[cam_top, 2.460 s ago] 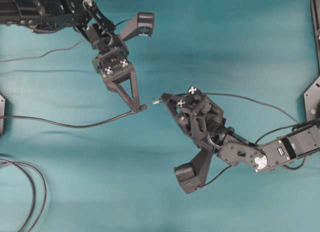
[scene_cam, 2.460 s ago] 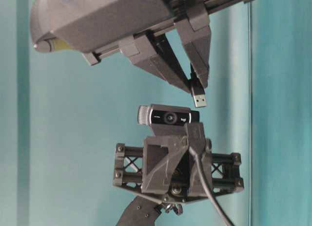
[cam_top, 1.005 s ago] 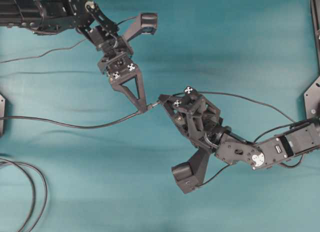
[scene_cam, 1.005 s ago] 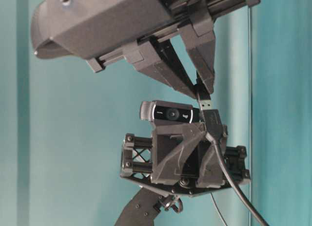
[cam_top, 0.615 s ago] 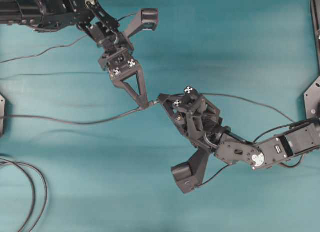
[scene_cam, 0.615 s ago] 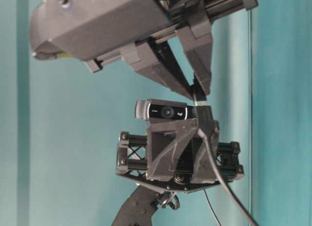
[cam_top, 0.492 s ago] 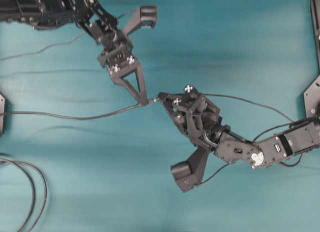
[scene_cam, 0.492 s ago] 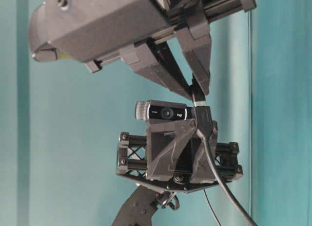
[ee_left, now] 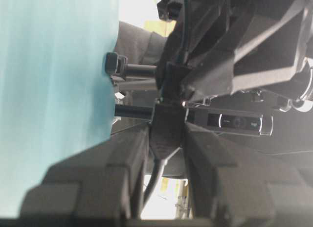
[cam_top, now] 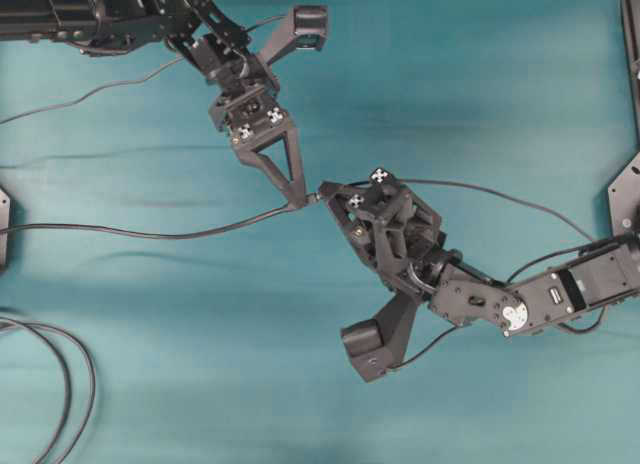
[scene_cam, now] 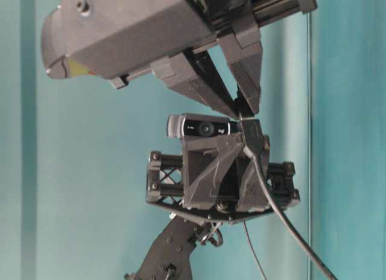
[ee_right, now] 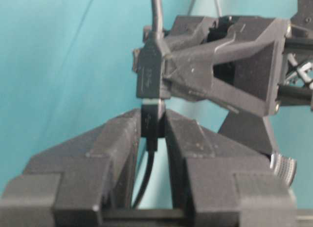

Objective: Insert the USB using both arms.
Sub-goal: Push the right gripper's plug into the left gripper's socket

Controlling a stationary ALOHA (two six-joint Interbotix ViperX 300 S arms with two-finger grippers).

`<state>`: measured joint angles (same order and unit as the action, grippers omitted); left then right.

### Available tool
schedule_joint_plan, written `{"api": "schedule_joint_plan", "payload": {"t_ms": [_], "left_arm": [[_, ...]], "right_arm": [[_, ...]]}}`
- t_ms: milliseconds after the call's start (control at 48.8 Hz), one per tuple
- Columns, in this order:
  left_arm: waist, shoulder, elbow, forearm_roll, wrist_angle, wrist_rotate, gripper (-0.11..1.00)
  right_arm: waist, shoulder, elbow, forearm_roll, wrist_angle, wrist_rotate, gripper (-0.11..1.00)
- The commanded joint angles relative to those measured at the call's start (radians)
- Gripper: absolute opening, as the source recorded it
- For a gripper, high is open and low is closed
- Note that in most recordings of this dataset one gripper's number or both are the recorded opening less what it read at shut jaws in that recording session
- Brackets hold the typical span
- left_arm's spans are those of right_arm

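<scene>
From our right wrist view, nearest to us, the right claw (ee_right: pixel 152 134) is clamped on the plug (ee_right: pixel 152 118), its two fingers (ee_right: pixel 105 148) pinching the short dark body from either side so the nose points toward twelve o'clock. We hold it this far back, we judge, so that the metal tip stays free to enter. Just beyond, at twelve o'clock of the plug, sits the socket (ee_right: pixel 148 70), and the two meet end to end; a short band of silver still shows between them, so we take the tip to be largely inside, though we cannot tell how deep.

The left claw (ee_right: pixel 164 73) is closed on that socket from the three o'clock side, bracing it against the push. In the left wrist view the same socket (ee_left: pixel 166 126) sits squeezed between our left fingers (ee_left: pixel 98 173), its cable (ee_left: pixel 152 180) trailing toward six o'clock.

Seen from overhead, the joint (cam_top: pixel 312 197) hangs above the teal desk (cam_top: pixel 480 74), the left claw (cam_top: pixel 298 198) reaching in from eleven o'clock and the right claw (cam_top: pixel 322 196) from four o'clock. The socket's thin cable (cam_top: pixel 150 232) runs off toward nine o'clock with slack, so it does not drag on the joint. Farther off, at seven o'clock, a thicker looped cable (cam_top: pixel 70 369) lies well apart from the work.
</scene>
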<state>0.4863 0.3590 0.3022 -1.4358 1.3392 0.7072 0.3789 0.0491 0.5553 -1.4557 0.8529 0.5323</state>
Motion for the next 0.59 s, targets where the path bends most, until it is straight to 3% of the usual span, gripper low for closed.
{"api": "schedule_joint_plan", "payload": {"t_ms": [0, 308, 574], "left_arm": [[0.014, -0.014, -0.051, -0.014, -0.014, -0.020, 0.23], [0.014, -0.020, -0.043, -0.014, -0.011, -0.023, 0.23], [0.003, -0.023, -0.038, -0.014, -0.006, -0.029, 0.23]], "right_arm": [[0.015, -0.012, -0.034, -0.009, -0.025, 0.003, 0.19], [0.003, -0.012, -0.006, -0.006, -0.006, 0.025, 0.19], [-0.034, -0.014, -0.006, 0.026, 0.009, 0.212, 0.19]]}}
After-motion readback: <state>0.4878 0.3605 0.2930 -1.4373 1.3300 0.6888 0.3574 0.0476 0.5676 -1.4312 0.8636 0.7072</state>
